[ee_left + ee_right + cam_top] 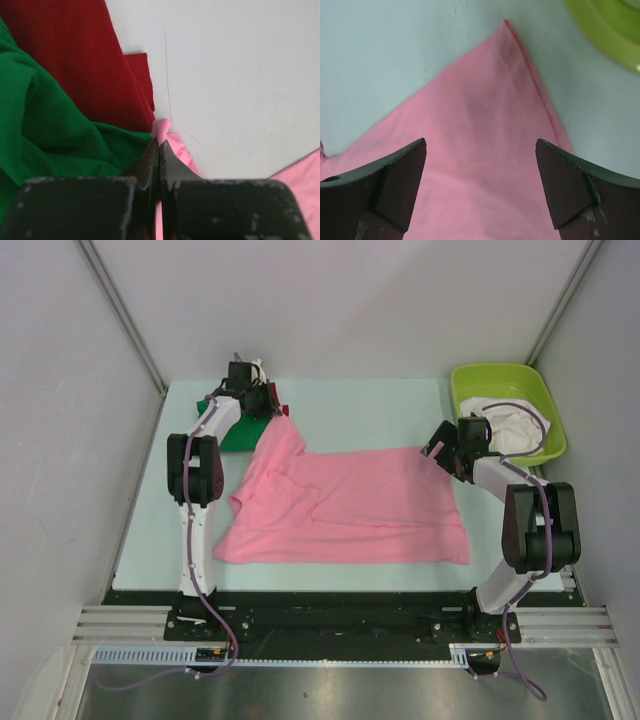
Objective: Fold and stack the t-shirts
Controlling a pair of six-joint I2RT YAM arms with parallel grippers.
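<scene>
Pinching the pink shirt (350, 505), the left fingers (146, 167) were shut tight (the right fingers (400, 185) hung wide open).

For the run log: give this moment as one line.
left jaws shut on large pink cotton t-shirt edge | right jaws open over its corner

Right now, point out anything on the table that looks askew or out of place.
The pink t-shirt lies skewed and creased: its far-left corner sits against the green shirt and the red shirt, pinched in the shut left gripper. Nothing looks spilled or damaged.
</scene>
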